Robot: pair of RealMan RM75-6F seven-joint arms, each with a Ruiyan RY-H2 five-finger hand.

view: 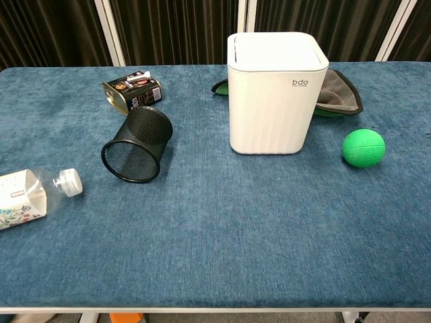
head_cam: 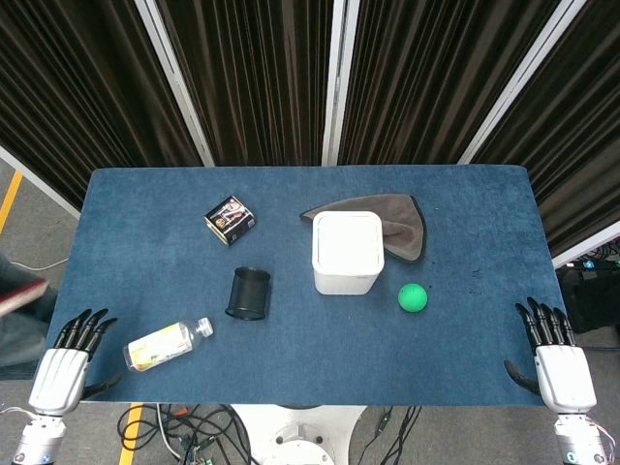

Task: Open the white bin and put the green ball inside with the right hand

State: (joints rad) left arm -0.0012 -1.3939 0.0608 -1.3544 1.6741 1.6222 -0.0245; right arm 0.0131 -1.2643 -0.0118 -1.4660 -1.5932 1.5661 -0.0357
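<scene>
The white bin point(head_cam: 347, 252) point(view: 276, 91) stands upright in the middle of the blue table with its lid closed. To its right the green ball point(head_cam: 413, 297) point(view: 363, 148) lies on the table, apart from the bin. My right hand point(head_cam: 555, 354) hovers at the table's near right corner, fingers spread and holding nothing, well away from the ball. At the near left corner my left hand point(head_cam: 68, 361) hovers the same way, empty. The chest view shows neither hand.
A grey cloth point(head_cam: 397, 221) point(view: 337, 94) lies behind the bin. A black mesh cup point(head_cam: 248, 294) point(view: 137, 144) lies on its side left of the bin. A small dark box point(head_cam: 230, 220) point(view: 132, 93) sits further back, and a plastic bottle point(head_cam: 167, 344) point(view: 30, 195) lies near the left hand.
</scene>
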